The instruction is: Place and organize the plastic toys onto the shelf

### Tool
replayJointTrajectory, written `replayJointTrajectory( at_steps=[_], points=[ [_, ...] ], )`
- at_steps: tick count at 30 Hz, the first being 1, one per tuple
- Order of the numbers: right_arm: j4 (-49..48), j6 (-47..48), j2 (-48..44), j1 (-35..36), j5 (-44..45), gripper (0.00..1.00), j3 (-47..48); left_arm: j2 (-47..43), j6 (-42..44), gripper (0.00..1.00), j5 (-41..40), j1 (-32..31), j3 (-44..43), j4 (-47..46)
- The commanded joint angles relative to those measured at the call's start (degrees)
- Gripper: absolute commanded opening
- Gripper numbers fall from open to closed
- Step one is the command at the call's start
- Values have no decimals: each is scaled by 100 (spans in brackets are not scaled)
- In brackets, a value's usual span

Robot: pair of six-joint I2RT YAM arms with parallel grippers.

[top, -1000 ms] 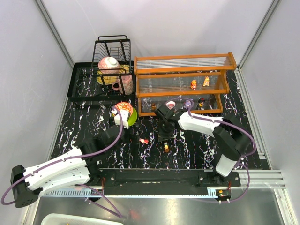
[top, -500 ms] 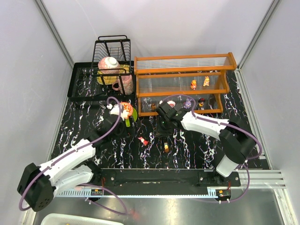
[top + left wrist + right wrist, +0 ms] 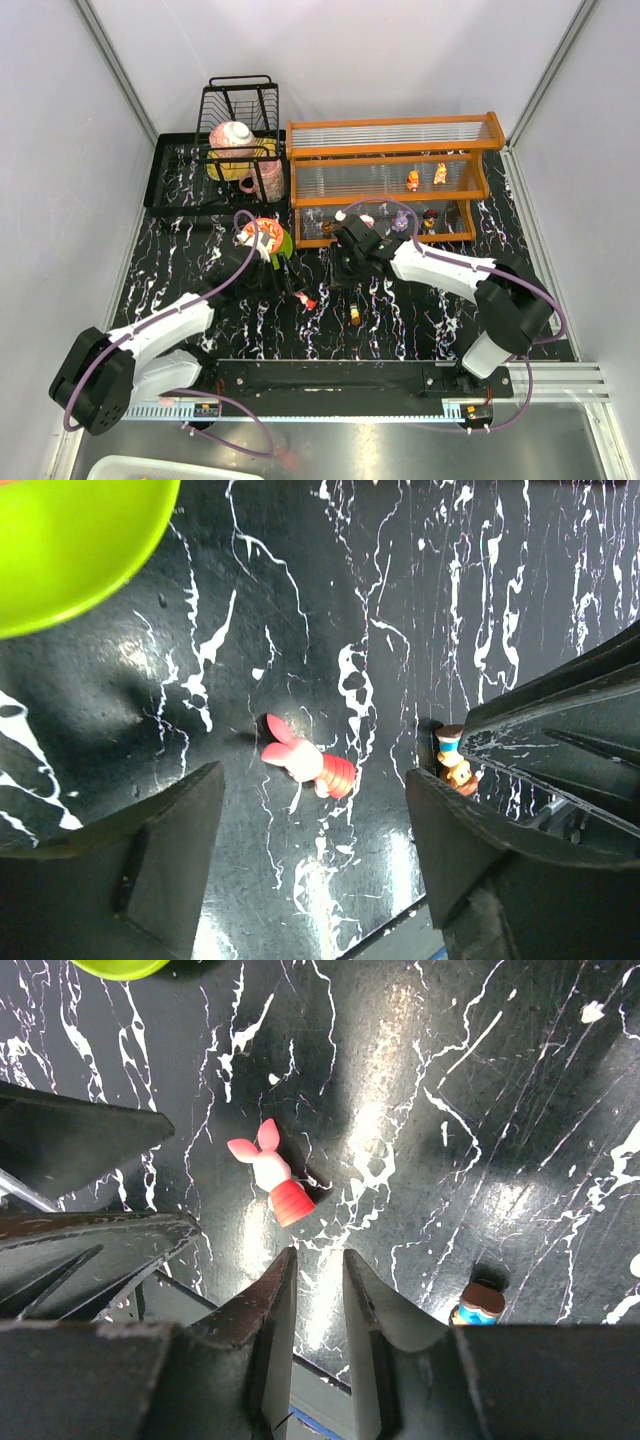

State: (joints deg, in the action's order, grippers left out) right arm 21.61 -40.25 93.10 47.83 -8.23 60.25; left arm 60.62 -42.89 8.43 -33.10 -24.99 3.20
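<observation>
A pink toy with a red striped body [image 3: 305,765] lies on the black marbled table, also seen as the pink toy [image 3: 307,299] [image 3: 272,1175]. My left gripper [image 3: 315,855] [image 3: 290,283] hovers over it, open wide, the toy just ahead of the gap. My right gripper [image 3: 315,1265] [image 3: 343,272] hangs close beside it, open only a narrow slit and holding nothing. An orange toy with a blue band and brown cap [image 3: 455,765] [image 3: 478,1305] [image 3: 354,315] lies nearby. The orange-framed shelf [image 3: 390,150] carries two orange toys [image 3: 425,178] on its middle tier and several on the lowest.
A red bowl on a green plate [image 3: 270,240] sits just left of both grippers; the plate's edge [image 3: 70,540] fills a corner of the left wrist view. A black wire dish rack [image 3: 240,105] with crockery stands on a black tray at the back left.
My left arm has come down towards the pink toy, its jaws narrowing a little. My right gripper's jaws have parted slightly and it has edged towards the pink toy.
</observation>
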Motion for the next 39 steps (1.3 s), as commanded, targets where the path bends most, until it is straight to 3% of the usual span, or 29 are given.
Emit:
replayJointTrajectory(
  at_steps=[1,16,21,27,28,32,39],
  points=[
    [-209,105,-240,51,-4,31,-118,99,-246,70,458,41,135,-637],
    [-271,35,-257,42,76,31,-180,380,-194,48,344,146,461,-822],
    [-341,219,-170,59,-169,32,-136,214,79,47,107,181,249,-452],
    [-500,992,76,419,119,41,39,-401,-69,53,-69,295,355,-329],
    [-526,1088,112,472,163,42,100,-576,-87,59,-95,313,364,-155],
    [-666,1589,392,648,225,44,224,-1025,-167,69,-183,418,416,92],
    [-614,1995,771,833,374,45,531,-1623,-140,75,-271,594,381,488]
  ],
)
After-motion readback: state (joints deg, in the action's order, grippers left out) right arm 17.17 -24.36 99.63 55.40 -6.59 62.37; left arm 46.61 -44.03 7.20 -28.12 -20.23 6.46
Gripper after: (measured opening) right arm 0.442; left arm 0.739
